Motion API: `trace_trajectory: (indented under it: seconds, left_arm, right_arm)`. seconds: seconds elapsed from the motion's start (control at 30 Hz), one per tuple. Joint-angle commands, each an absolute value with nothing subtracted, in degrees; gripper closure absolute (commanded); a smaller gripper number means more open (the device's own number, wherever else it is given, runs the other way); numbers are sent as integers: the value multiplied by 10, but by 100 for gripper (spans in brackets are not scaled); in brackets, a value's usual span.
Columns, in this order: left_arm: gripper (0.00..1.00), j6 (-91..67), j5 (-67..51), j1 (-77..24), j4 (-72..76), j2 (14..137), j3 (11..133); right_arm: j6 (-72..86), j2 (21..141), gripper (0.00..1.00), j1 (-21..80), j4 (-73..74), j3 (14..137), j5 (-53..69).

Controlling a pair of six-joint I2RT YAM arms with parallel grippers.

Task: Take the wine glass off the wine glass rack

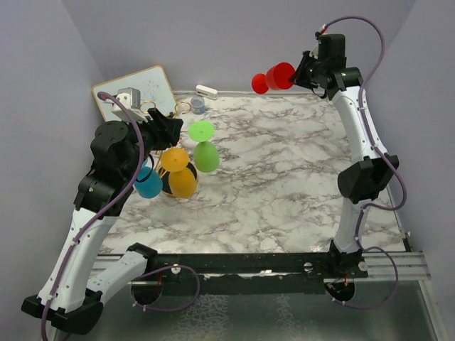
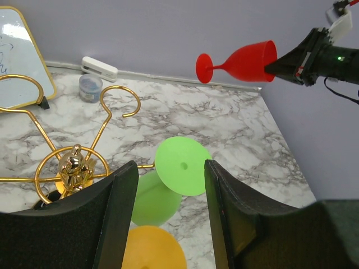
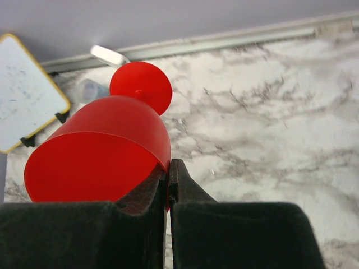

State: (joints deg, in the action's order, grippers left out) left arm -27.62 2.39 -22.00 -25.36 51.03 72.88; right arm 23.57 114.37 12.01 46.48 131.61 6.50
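Clamps red wine glass [image 1: 274,77] rim in right fingers [image 3: 140,224], well right of wine glass rack [image 2: 73,168]. Holds left fingers [image 2: 112,224] apart beside rack, facing green glass [image 2: 182,166].

This looks like a robotics lab test cell: plain lavender walls [image 1: 249,42] box in a marble-patterned table [image 1: 284,177]. Two white arms [image 1: 359,128] trailing cables [image 1: 355,18] are bolted to a metal rail [image 1: 398,266] at its edge.
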Motion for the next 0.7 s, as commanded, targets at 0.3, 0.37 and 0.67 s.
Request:
trace_trajectory:
  seconds: [0.3, 0.37, 0.67]
  left_arm:
    - [46, -273, 7, -221, -227, 517, 718]
    - [46, -276, 3, -221, -222, 520, 714]
    - [46, -272, -1, -221, -260, 554, 744]
  right_arm:
    - [325, 1106, 99, 18, 567, 1199, -38]
    - [322, 1101, 99, -3, 562, 1165, -40]
    - [363, 1099, 99, -19, 614, 1123, -145]
